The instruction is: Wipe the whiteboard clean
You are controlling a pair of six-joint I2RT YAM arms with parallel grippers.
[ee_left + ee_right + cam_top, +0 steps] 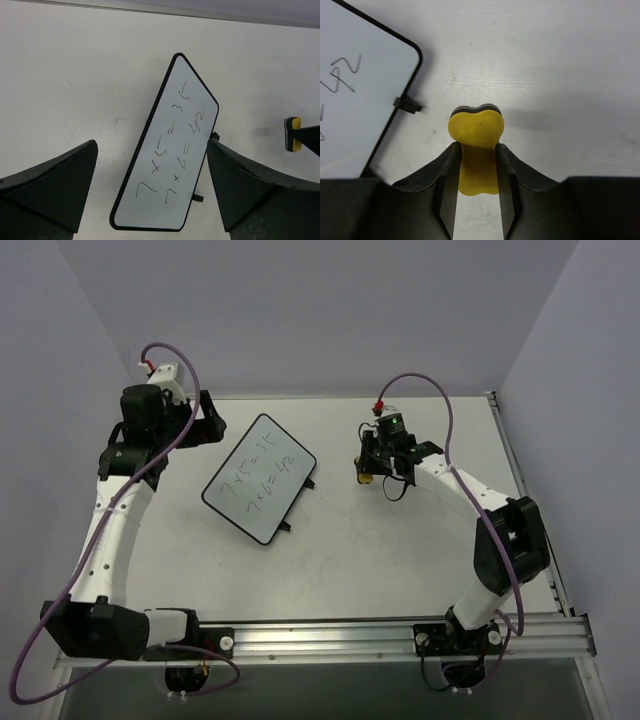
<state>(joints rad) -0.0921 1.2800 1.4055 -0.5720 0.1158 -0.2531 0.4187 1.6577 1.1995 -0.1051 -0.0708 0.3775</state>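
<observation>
A small rectangular whiteboard with rounded corners, a thin black frame and two small black feet lies flat on the white tabletop, left of the middle and turned on a diagonal, one corner pointing to the far edge. Two lines of dark handwritten sums cover its face, so none of it looks wiped. The right gripper is clamped narrowly on a small yellow-and-black eraser block, which is pinched at its waist and sticks out past the fingertips, just beside the board's right corner and apart from it. The left gripper stands with its jaws spread wide and holds nothing, near the board's far-left edge. The board looks light, stiff and smooth-faced, so it will probably skate or pivot on the tabletop under a sideways rub. It should be held at the frame, across a short edge or a corner with no writing, or pinned down there. The feet look small and possibly easy to snap, so they make poor handles, and the eraser should be pressed only lightly
</observation>
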